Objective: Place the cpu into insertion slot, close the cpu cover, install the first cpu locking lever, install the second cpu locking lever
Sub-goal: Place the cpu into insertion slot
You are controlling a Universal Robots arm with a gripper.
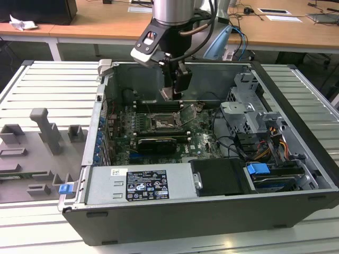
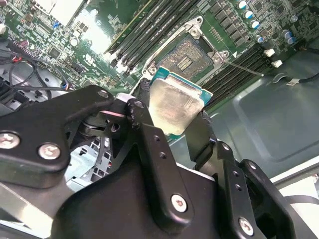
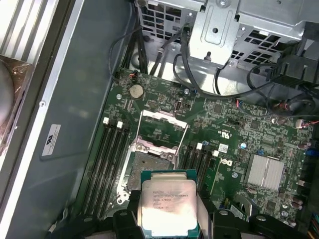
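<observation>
gripper (image 2: 175, 118): we see it clamped on the cpu (image 2: 174, 99)
cpu: above the insertion slot (image 2: 187, 55), not touching
cpu cover (image 3: 152, 148): raised open

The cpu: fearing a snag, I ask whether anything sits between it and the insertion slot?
Nothing visible does. The cpu hangs in the pincer, the cpu cover is swung open, and the insertion slot lies bare.

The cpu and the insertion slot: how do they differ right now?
The cpu has a pale silver-grey top; the insertion slot is dark with a silver rim. The cpu is clamped in the gripper above the green motherboard; the insertion slot is set into it, empty, its cpu cover open. Both are square.
</observation>
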